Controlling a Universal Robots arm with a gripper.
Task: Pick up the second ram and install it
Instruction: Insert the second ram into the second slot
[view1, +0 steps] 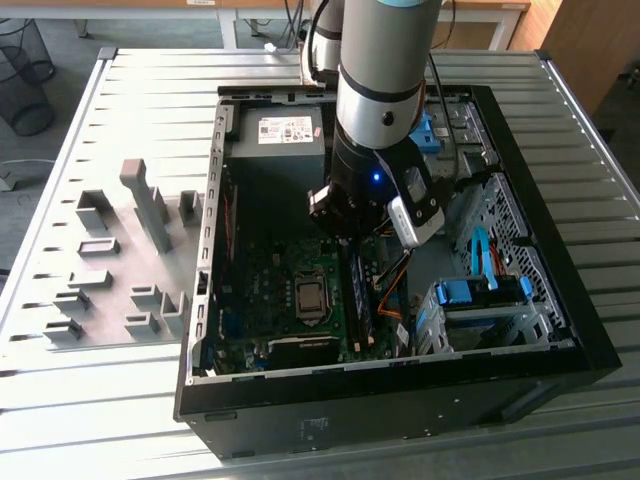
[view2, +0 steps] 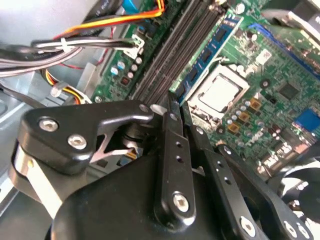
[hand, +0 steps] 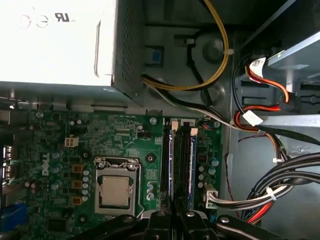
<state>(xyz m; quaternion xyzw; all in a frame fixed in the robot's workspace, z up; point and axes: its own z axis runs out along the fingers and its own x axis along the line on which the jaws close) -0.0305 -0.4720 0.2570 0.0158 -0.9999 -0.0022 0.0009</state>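
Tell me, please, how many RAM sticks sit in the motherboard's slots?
2: the near stick, beside the CPU and in line with the gripper; the far stick, farther from it. The gripper hides their ends.

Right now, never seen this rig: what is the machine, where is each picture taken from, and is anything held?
The machine is one robot arm reaching down into an open computer case that lies on a slatted metal table. The exterior view comes from a camera off the arm. Both wrist views come from cameras riding on the arm, looking into the case.

On the table, at the exterior view's left, stand grey fixture blocks. Inside the case are the green motherboard, its processor socket, the power supply and bundled cables.

The end effector sits over the memory slots, at the end of a blue-green memory stick standing in a slot. Whether it grips that stick cannot be told.
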